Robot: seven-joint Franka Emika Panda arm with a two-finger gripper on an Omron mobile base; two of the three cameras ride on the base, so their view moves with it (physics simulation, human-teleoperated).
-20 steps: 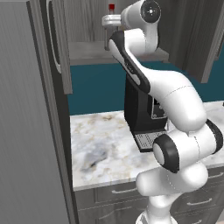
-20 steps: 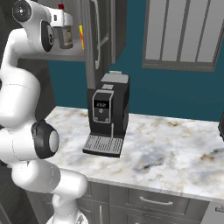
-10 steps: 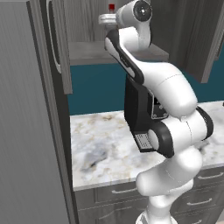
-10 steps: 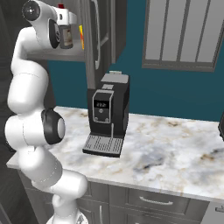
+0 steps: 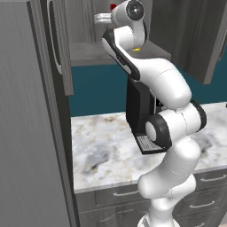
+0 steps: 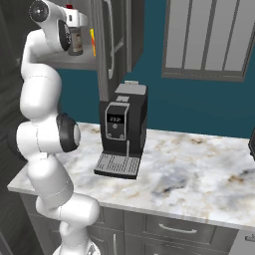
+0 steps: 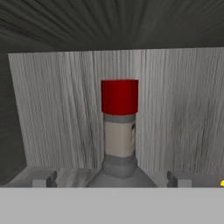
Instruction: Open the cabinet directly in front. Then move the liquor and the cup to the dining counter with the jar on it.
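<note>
Hand [image 7: 113, 178] fully open, fingertips [image 7: 43, 178] spread wide at the bottom of the hand view; the liquor [image 7: 119, 131] stands upright between them, neck and red cap centred; no pad touches the glass as far as can be seen; nothing gripped.

Beyond the bottle: grey wood-grain back wall of the cabinet [image 7: 61, 109]; a sliver of yellow at the right edge of the hand view, the cup [image 7: 222, 183].

Left base view: arm reaching up into the open cabinet [image 5: 60, 53], doors swung out; wrist at the shelf; red cap of the liquor [image 5: 113, 6] just visible behind the wrist; the cup [image 5: 137, 48] a small yellow patch on the shelf.

Right base view: the liquor [image 6: 75, 44] on the shelf, partly hidden by the wrist; below, the black coffee machine [image 6: 122, 130] on the marble table [image 6: 199, 169].

Change from half a second ago: arm has folded further, elbow and upper links shifted toward the cabinet; wrist stays at the shelf; hand opening unchanged; bottle and cup not moved.
</note>
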